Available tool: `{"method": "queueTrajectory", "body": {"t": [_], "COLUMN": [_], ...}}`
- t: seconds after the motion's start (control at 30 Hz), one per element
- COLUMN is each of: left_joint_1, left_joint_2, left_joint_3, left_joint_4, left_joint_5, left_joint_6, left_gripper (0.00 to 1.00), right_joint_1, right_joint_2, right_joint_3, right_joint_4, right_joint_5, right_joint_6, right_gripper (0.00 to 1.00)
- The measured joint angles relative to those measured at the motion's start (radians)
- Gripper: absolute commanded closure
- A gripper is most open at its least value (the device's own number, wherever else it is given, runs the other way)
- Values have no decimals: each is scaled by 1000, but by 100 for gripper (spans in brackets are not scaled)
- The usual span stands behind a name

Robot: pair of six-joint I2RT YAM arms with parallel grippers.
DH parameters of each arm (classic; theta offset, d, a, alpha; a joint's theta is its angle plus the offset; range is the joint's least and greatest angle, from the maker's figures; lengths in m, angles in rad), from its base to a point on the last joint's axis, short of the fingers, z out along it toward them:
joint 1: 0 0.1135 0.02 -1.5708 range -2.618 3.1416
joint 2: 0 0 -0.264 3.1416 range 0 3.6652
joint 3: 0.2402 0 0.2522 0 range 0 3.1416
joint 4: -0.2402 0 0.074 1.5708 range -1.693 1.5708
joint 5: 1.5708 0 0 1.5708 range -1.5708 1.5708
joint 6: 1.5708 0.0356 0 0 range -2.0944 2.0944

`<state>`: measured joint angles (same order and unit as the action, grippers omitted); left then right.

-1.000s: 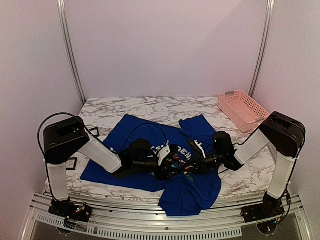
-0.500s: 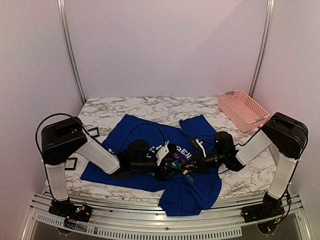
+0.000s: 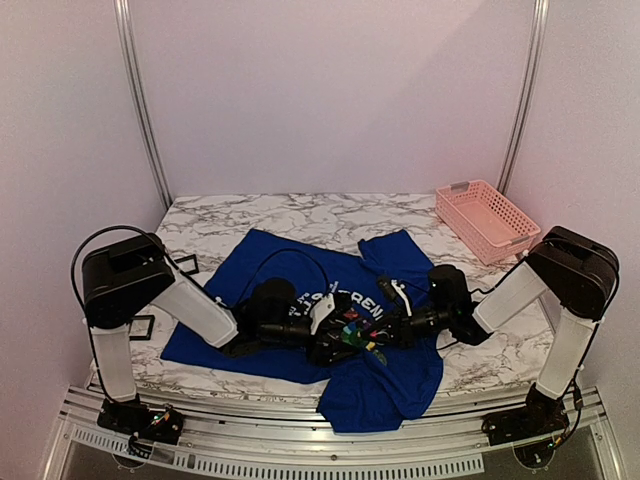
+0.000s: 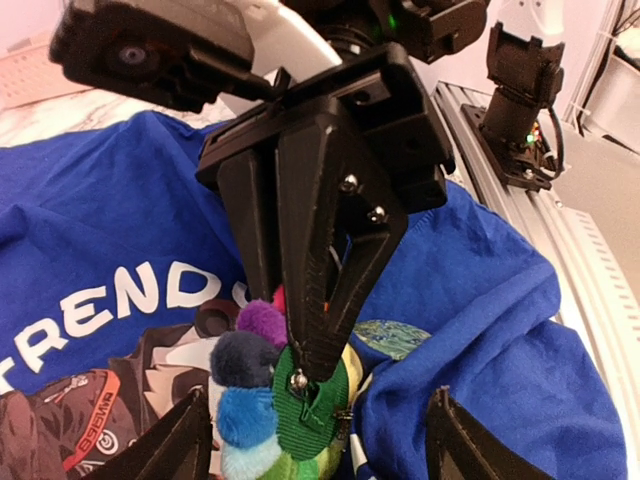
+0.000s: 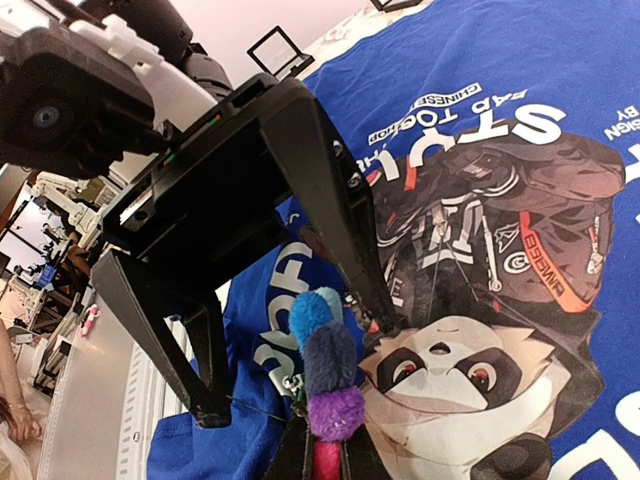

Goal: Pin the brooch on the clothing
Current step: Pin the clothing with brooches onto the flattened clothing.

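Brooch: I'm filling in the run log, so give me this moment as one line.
right end effector: shut on brooch | left end effector: open around brooch | brooch: over T-shirt print, pinning unclear

The T-shirt (image 3: 270, 255) is royal blue, and its chest print has white curved letters around a dark cartoon panda with some red-orange details. The brooch (image 5: 328, 370) has petals in light blue, dark blue, purple, pink and green. The desk (image 3: 300, 212) is white marble with grey veins. The lattice basket (image 3: 485, 220) is pink.
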<state>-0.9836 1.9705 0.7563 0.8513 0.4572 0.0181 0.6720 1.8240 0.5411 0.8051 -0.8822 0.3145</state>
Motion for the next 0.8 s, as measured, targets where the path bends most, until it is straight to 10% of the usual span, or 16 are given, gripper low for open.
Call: {"method": "queueTrajectory", "body": {"t": [0.43, 0.8], "left_joint_1": [43, 60], "left_joint_2": [-16, -16], "left_joint_3": [11, 28], "left_joint_4": [-116, -151], "left_joint_5": [135, 169], "left_joint_6": [31, 21], "left_gripper": [27, 58], "right_joint_1": [0, 0], "right_joint_2": [0, 0], "right_joint_3": [0, 2], "right_joint_4": [-34, -34], "right_joint_5": [-41, -69], "right_joint_6": [-38, -51], "right_gripper": [100, 100]}}
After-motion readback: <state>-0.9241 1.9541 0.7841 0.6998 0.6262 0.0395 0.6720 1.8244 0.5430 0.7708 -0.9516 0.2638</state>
